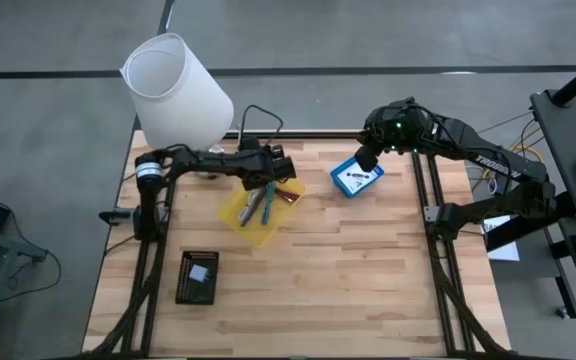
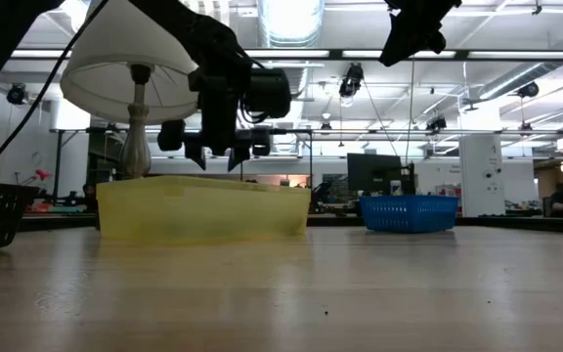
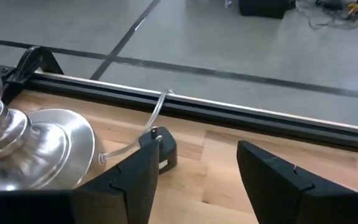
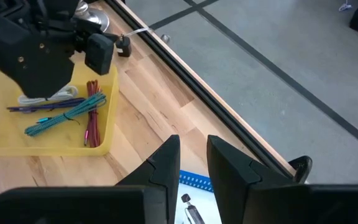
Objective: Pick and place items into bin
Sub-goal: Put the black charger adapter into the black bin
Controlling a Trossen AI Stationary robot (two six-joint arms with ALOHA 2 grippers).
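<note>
at about 11 o'clock from the table's middle sits a yellow tray (image 1: 230,212) with a teal cord (image 4: 61,116), a red cord (image 4: 92,112) and a purple stick (image 4: 42,106). our left gripper (image 1: 253,148) hangs half open above it. at 1 o'clock, our right gripper (image 1: 365,160), open a little, hangs over a blue basket (image 1: 340,180) holding small pieces we cannot make out. we read no writing.

The wooden counter (image 1: 368,270) carries a yellow tray (image 1: 251,228) near its middle, a blue basket (image 1: 356,178) toward the back, a black basket (image 1: 197,277) in front, and a white lamp (image 1: 176,92) at a back corner.
</note>
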